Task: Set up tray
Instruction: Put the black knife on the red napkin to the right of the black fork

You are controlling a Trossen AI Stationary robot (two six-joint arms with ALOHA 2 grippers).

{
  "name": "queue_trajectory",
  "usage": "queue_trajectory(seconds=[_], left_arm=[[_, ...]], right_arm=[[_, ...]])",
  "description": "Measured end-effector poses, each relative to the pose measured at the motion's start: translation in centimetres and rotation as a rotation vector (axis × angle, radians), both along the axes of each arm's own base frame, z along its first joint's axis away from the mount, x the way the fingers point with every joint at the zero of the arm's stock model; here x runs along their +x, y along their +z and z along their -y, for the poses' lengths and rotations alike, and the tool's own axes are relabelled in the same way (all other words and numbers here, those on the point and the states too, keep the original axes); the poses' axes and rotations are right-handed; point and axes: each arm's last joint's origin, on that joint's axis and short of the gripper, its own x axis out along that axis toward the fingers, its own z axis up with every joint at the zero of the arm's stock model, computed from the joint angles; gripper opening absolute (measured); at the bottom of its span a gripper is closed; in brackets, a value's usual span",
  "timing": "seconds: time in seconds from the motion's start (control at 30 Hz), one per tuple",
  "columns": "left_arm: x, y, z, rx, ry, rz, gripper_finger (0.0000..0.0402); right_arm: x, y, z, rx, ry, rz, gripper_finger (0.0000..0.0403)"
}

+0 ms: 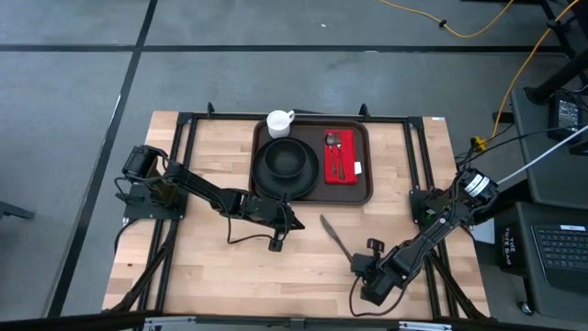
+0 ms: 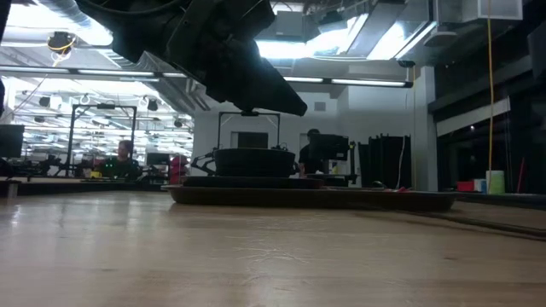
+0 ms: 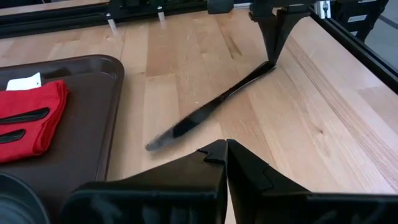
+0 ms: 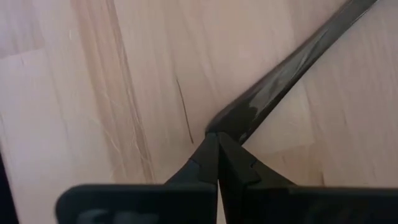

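beside the tray [image 1: 365,156], right tool [image 1: 353,261] grips a black knife [image 1: 333,235].

The tray [image 1: 312,196] is a large dark brown rectangle with rounded corners and a raised rim (much wider than what it carries). It lies flat at the far middle of the worktop [image 1: 211,267], long side running left to right.

Tray [image 1: 363,188] at table [image 1: 202,267] far-centre. On tray: plate w/ bowl [image 1: 286,165] left, napkin [image 1: 342,157] right w/ cutlery on it, cup [image 1: 279,122] at far-left corner. Knife [image 1: 334,239] on bare table near of tray, right gripper [image 1: 354,264] pinching its near end. Left gripper [image 1: 296,223] just near of plate.
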Motion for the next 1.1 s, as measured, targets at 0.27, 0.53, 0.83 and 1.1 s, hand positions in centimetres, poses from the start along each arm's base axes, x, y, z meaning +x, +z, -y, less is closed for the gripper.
queue_trajectory(seconds=[0.27,0.53,0.83,1.1], left_arm=[[0.0,0.0,0.0,-0.001,0.001,0.005,0.0005],[0.2,0.5,0.5,-0.005,0.030,0.037,0.0038],[1.5,2.9,2.0,0.022,0.064,0.001,0.0121],[4.6,2.4,3.4,0.070,0.051,-0.147,0.0162]], right_arm=[[-0.1,-0.1,0.0,-0.023,0.106,-0.024,0.0002],[-0.3,-0.1,0.2,-0.040,0.144,-0.050,0.0003],[-0.5,-0.2,0.3,-0.062,0.165,-0.072,0.0004],[-0.6,-0.3,0.5,-0.082,0.194,-0.082,0.0004]])
